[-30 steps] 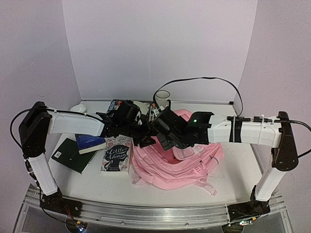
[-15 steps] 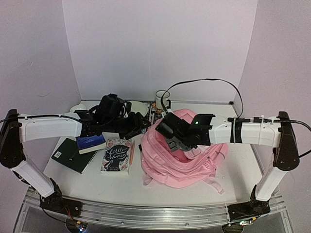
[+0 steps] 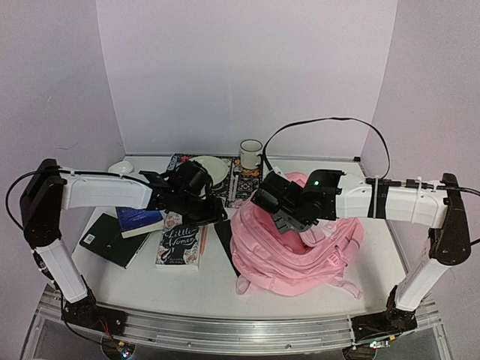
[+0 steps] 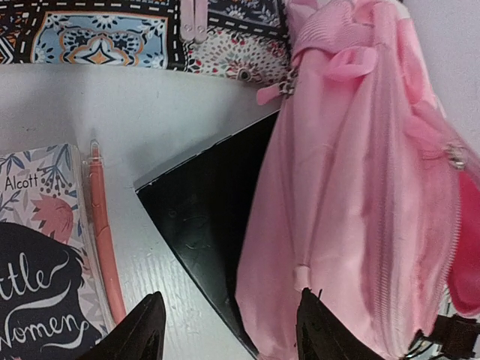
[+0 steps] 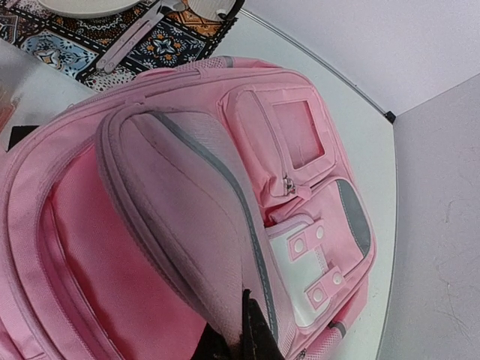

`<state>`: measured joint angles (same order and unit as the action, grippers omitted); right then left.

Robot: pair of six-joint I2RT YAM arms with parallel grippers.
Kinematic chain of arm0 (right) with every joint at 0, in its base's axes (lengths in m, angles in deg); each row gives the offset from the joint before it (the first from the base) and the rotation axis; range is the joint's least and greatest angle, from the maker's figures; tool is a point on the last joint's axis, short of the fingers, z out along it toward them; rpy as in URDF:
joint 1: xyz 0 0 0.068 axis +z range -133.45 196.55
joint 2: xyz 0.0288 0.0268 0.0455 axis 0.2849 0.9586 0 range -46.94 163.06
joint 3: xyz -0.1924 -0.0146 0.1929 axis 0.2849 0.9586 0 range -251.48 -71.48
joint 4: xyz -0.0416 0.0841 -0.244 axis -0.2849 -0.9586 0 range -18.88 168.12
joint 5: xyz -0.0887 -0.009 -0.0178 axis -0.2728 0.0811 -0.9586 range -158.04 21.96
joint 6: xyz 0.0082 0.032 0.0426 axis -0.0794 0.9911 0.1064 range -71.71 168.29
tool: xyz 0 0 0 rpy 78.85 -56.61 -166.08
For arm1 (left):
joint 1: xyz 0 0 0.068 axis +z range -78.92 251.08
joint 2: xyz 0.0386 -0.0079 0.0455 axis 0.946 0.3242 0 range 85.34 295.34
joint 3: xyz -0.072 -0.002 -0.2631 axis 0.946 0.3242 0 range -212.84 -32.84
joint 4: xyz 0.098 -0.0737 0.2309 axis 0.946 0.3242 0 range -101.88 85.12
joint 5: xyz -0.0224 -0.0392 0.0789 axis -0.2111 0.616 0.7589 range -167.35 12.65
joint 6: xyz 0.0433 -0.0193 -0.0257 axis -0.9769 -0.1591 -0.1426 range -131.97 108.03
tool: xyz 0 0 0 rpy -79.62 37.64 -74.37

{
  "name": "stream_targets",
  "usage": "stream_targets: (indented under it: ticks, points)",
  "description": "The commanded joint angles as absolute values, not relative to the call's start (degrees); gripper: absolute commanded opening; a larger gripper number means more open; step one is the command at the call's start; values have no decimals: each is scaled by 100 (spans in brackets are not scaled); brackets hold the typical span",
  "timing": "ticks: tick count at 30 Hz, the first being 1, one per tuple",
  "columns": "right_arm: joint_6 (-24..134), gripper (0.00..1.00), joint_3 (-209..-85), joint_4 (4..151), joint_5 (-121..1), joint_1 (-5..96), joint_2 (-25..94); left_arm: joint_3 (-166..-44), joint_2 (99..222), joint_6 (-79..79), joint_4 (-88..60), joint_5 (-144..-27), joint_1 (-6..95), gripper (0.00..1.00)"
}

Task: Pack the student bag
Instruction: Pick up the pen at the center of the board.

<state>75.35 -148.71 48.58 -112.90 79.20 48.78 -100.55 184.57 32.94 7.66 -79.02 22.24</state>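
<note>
The student bag [image 3: 300, 251], a big pink backpack with a white patch [image 5: 296, 262], lies right of the table's middle. My right gripper [image 3: 283, 215] is above its left part, shut on the edge of the bag's front flap [image 5: 187, 217]. In its wrist view that gripper [image 5: 246, 311] pinches this flap up, and the darker pink inside shows. My left gripper [image 3: 214, 217] is open. In its wrist view its fingers [image 4: 142, 330] straddle the edge of a flat black book [image 4: 202, 217] and the bag's side [image 4: 337, 187], holding nothing. The bag covers part of the black book [image 3: 223, 241].
A "Little Women" book [image 3: 181, 241] with a pink pen [image 4: 105, 247] beside it lies left of the bag. Further left are a blue book [image 3: 139, 220] and a dark green one [image 3: 111, 240]. A patterned mat [image 3: 244, 184], a plate [image 3: 211, 166] and a mug [image 3: 250, 154] sit behind.
The bag has been pulled to the right and lifted at its flap by the right gripper, uncovering the black book's corner. The left gripper rose, then came down at the bag's left side.
</note>
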Motion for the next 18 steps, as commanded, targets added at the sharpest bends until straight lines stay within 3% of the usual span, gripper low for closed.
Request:
stream_targets:
  ticks: [1,18]
  points:
    - [7748,0,-14873,4578,-11716,7889,4587,-10676,18999,2927,1368,-7531,2218,59]
    - [7709,0,-14932,4578,-11725,7888,4735,-10997,19967,2756,2204,-6550,2256,59]
